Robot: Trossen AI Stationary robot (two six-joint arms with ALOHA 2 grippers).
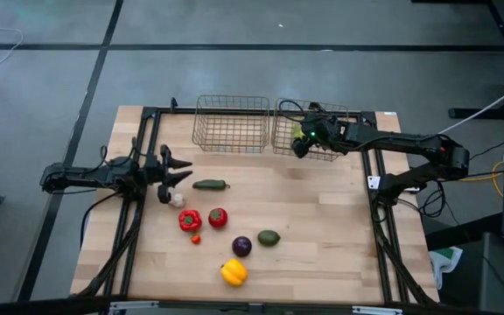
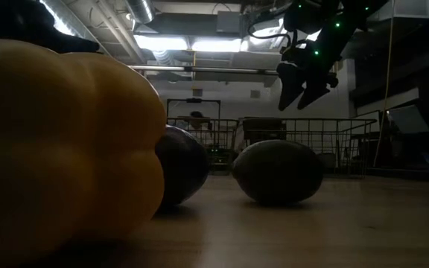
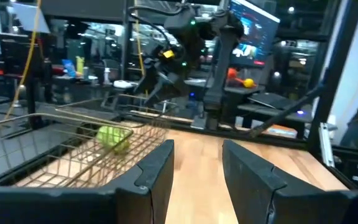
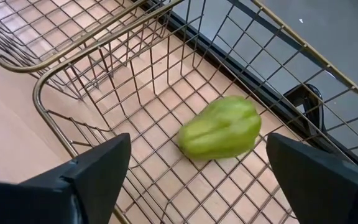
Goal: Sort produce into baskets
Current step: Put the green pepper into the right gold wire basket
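The right pincer (image 1: 302, 140) hangs over the right basket (image 1: 339, 112) at the tabletop's (image 1: 322, 262) one o'clock, its fingers wide apart and holding nothing; straight below them in the right wrist view a light green piece (image 4: 219, 127) lies on the wire floor, free of both fingers (image 4: 92, 168). The left basket (image 1: 231, 123) at twelve o'clock looks bare. The left pincer (image 1: 175, 168) sits high at nine o'clock, fingers apart, near a small white bit (image 1: 178, 199) and pointing toward the dark green pepper (image 1: 209, 185) just past it. Still loose on the wood, around six to seven o'clock, are the red pepper (image 1: 189, 220), tomato (image 1: 218, 217), a tiny orange bit (image 1: 196, 238), the purple ball (image 1: 241, 246), a dark green oval (image 1: 269, 237) and the yellow pepper (image 1: 234, 272). These toys look light, hard and smooth, so they should bear a firm squeeze but may roll or squirt out sideways. The round ones are best taken across the widest middle, fingers coming straight down; the lobed peppers offer grooves that would seat a fingertip; the long green pepper wants a grip across its short width at mid-length. The tiny bits give little to hold and will likely need the fingers nearly touching the wood.
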